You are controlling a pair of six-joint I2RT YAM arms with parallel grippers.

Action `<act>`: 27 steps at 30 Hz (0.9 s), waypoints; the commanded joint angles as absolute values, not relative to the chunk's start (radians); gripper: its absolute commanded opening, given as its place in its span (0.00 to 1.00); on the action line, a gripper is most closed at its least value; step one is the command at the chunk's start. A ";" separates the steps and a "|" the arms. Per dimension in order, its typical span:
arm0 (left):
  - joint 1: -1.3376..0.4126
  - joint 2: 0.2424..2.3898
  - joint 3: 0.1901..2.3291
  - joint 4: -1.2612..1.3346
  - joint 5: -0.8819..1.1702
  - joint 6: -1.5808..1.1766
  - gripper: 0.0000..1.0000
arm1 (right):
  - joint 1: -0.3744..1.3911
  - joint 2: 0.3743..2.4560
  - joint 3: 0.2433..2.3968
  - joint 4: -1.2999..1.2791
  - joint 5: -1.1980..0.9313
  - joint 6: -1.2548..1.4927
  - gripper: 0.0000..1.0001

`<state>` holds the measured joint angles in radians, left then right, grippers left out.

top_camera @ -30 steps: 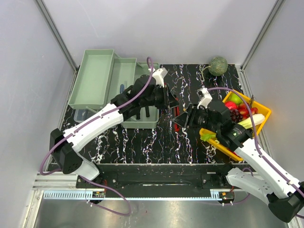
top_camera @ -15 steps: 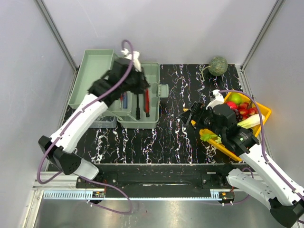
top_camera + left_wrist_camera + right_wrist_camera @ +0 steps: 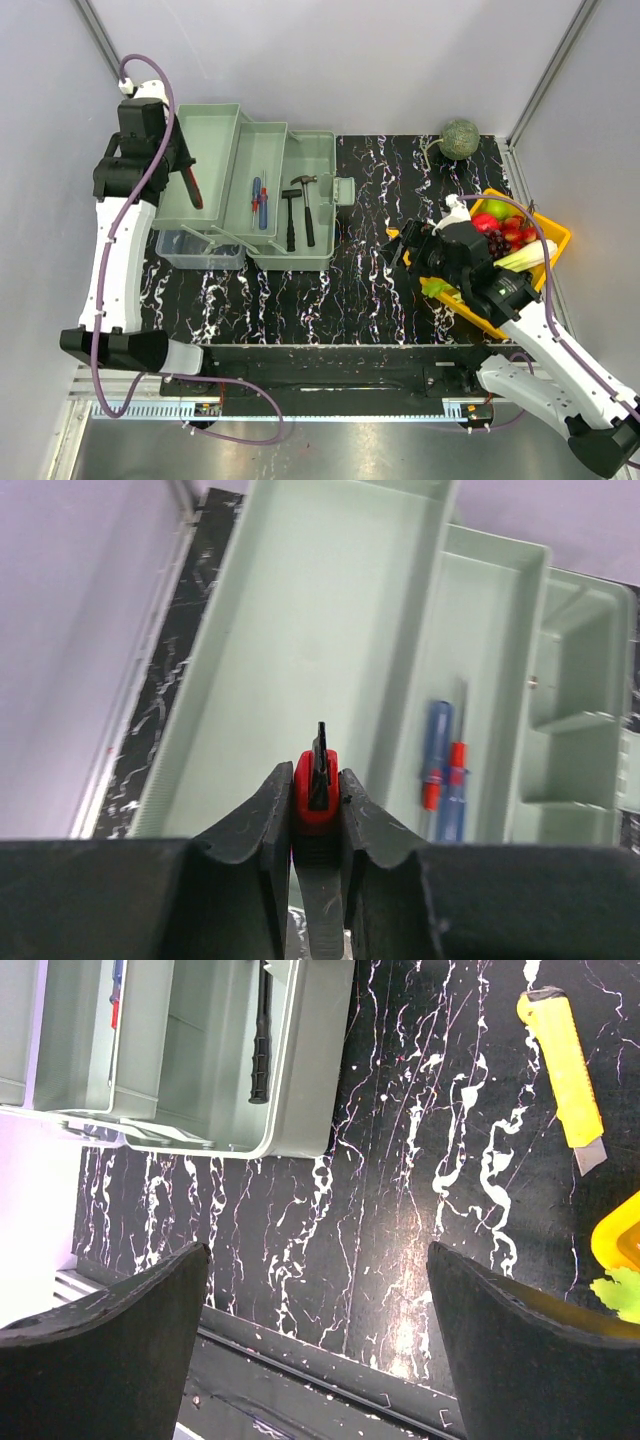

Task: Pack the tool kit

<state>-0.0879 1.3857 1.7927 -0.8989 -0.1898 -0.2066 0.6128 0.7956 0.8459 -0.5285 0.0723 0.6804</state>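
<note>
Left end effector (image 3: 315,785) clamps red pliers (image 3: 312,768) lengthwise, handle end pointing outward; right end effector (image 3: 315,1260) gapes.

Scene is reading as a robotics lab test cell. Plain grey panels (image 3: 350,60) on aluminium struts (image 3: 118,70) are boxing in a black marbled tabletop (image 3: 370,290). 2 cabled arms, left arm (image 3: 115,250) and right arm (image 3: 545,335), are sitting bolted to a mounting rail (image 3: 330,378). Staged props are lying out: toolbox (image 3: 290,262) below the jaws of the left gripper (image 3: 315,775), fruit tray (image 3: 540,217) just beside the jaws of the right gripper (image 3: 318,1250).
</note>
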 commanded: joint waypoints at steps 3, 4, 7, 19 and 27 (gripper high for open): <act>-0.054 1.472 1.848 -0.905 -0.376 -0.134 0.00 | 0.611 0.813 0.848 -0.531 0.114 0.704 0.94; -0.052 1.491 1.855 -0.905 -0.400 -0.130 0.00 | 0.611 0.816 0.844 -0.532 0.114 0.704 0.93; -0.048 1.549 1.882 -0.907 -0.440 -0.121 0.00 | 0.611 0.827 0.839 -0.531 0.114 0.709 0.93; -0.044 1.710 1.982 -0.865 -0.269 -0.166 0.00 | 0.609 0.874 0.831 -0.509 0.104 0.724 0.93; -0.044 1.753 1.956 -0.855 -0.137 -0.179 0.07 | 0.611 0.861 0.816 -0.512 0.107 0.726 0.93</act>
<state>-0.0502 1.7439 1.9327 -0.9134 -0.2367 -0.1661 0.6128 0.8753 0.8276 -0.5285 0.0887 0.7166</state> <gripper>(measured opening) 0.223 0.935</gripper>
